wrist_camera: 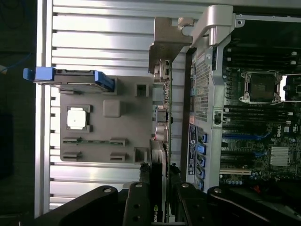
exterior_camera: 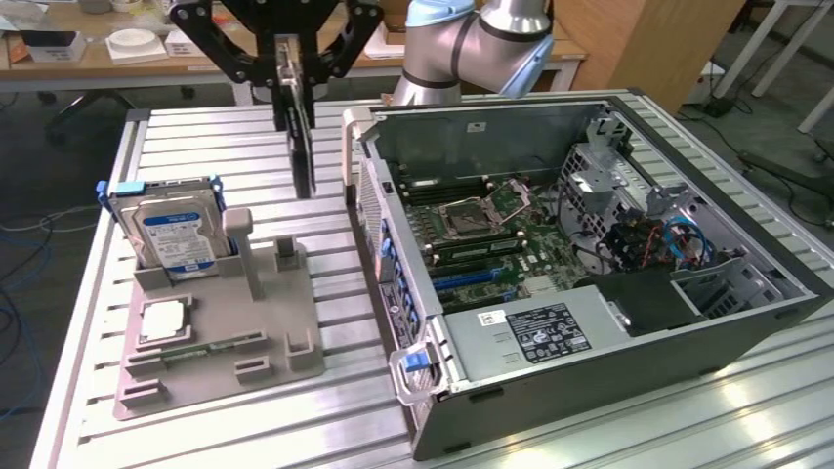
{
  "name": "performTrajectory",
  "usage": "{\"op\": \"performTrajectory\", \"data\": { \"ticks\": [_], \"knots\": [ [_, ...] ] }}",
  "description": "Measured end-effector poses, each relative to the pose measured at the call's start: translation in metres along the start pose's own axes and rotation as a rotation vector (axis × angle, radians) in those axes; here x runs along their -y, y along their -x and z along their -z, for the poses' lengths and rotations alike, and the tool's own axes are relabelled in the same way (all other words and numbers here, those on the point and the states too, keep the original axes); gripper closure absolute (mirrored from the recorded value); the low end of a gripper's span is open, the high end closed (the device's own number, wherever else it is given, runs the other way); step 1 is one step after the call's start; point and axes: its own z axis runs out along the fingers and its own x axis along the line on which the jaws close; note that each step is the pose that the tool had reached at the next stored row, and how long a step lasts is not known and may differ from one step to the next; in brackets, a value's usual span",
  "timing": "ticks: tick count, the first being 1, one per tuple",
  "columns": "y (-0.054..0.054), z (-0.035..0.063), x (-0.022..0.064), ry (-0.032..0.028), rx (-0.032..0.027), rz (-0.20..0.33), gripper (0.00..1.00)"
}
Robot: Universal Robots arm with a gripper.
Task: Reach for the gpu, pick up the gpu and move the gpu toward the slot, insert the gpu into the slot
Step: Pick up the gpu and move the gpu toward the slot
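Pincer (wrist_camera: 159, 181) is closed partway on the gpu (wrist_camera: 163, 108), with the card hanging edge-down under it above the table (exterior_camera: 195, 137), right beside the open case (exterior_camera: 626, 322). So pickup's done. I'd say the slot (exterior_camera: 467, 280), lower and off to the side, isn't filled yet.

text: "NVIDIA" on the gpu, "DELL" on the motherboard | hard drive label (exterior_camera: 176, 239): too small | power supply label (exterior_camera: 541, 332): too small
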Motion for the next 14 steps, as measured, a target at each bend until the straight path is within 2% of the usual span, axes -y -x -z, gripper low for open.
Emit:
{"op": "performTrajectory", "data": {
  "ticks": [14],
  "knots": [
    [0.019,0.0000,0.0004,-0.0001,0.0000,0.000,0.74]
  ]
}}
